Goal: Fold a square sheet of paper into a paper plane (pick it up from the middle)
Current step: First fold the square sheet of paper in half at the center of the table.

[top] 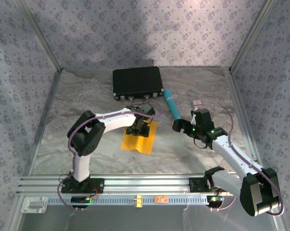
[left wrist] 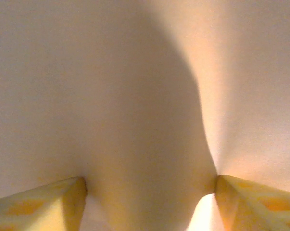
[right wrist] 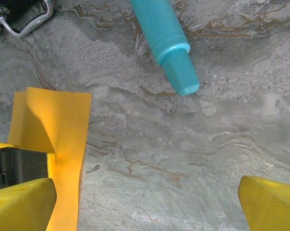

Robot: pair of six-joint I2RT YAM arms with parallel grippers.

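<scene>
while the left fingers (left wrist: 44, 204) are standing apart with both tips touching the square sheet of paper (top: 142, 144), nothing is being pinched yet. i judge they should be squeezing together slowly, so the sheet's middle is buckling up between them rather than sliding flat. the sheet is lying on the desk (top: 173, 154) just in front of the black case (top: 137, 83). the right fingers (right wrist: 24, 202) are hovering spread wide, in front of the case's right corner, holding nothing.
</scene>
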